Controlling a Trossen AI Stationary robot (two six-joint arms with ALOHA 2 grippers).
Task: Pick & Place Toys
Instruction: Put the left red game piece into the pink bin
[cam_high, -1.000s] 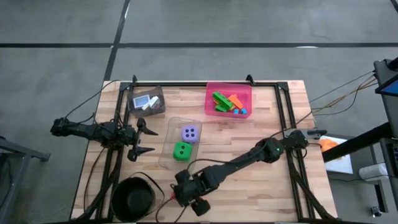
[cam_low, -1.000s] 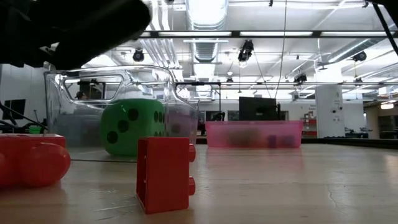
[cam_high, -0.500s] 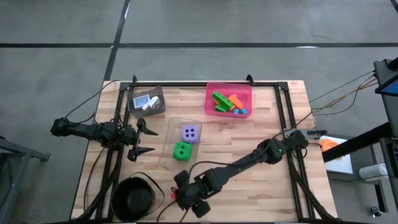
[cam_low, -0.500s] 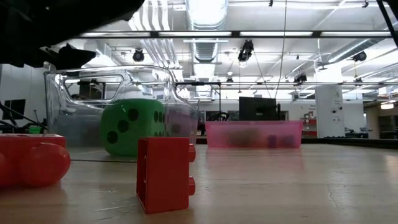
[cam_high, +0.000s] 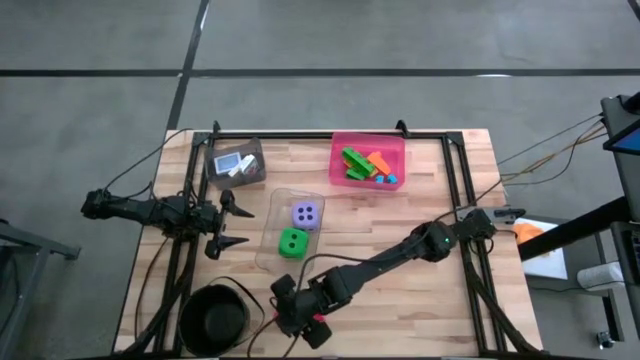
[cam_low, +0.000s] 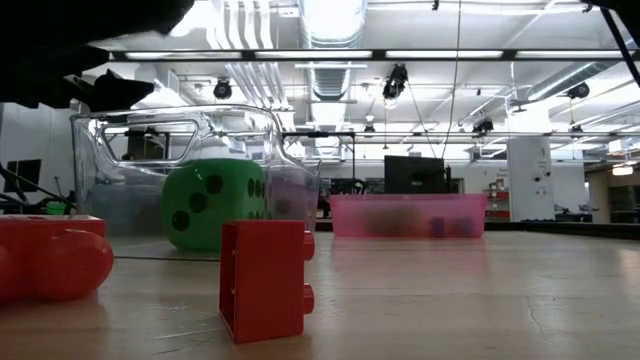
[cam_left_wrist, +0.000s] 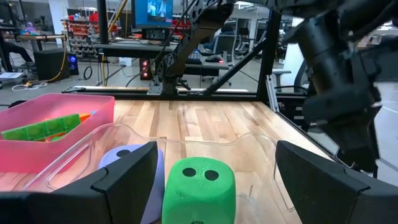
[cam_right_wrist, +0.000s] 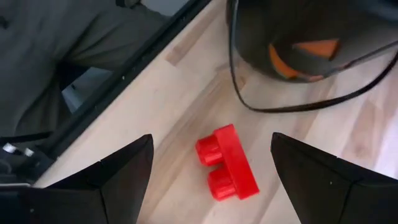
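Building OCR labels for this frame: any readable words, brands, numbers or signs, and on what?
No text is readable.
Green die and purple die: dots only, no numerals.
Picture cards in the grey bin: print too small to read.
Monitor behind the table: image blurred, no legible words.

Bright ceiling strip lights (cam_low: 330, 20) glare; soft shadows; near red brick (cam_low: 265, 280) slightly blurred.

Red brick (cam_right_wrist: 227, 163) beside black bowl (cam_right_wrist: 311, 37)
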